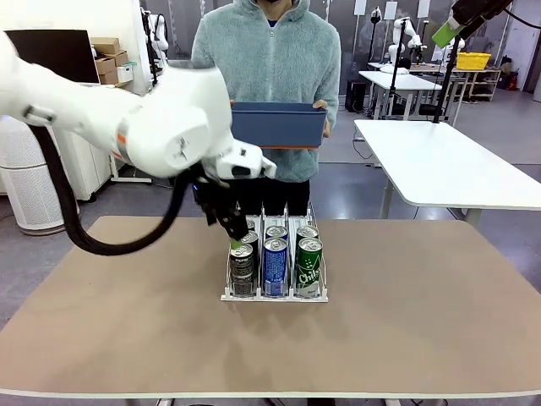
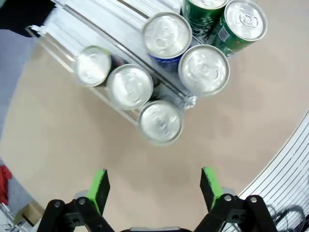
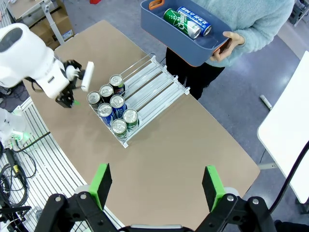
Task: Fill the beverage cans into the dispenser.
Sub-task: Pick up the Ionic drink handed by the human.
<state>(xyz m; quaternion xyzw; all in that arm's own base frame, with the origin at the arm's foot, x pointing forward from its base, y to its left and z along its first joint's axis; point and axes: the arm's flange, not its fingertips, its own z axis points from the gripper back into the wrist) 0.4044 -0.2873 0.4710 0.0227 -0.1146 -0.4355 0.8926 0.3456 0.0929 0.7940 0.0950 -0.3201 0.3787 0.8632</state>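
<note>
On the tan table (image 1: 406, 321), the left gripper (image 2: 154, 181) hangs wide and empty just above the front of the white dispenser (image 1: 275, 297), whose three lanes hold seven beverage cans (image 1: 275, 266), while the right gripper (image 3: 157, 181), equally wide, hovers high overhead and a person (image 1: 266, 59) behind holds a blue bin (image 1: 279, 125).

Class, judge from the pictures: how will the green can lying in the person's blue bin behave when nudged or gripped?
Lying on its side, the green can would probably roll, though the bin wall should stop it. Its smooth round side looks slippery, and likely dents if squeezed hard.
</note>
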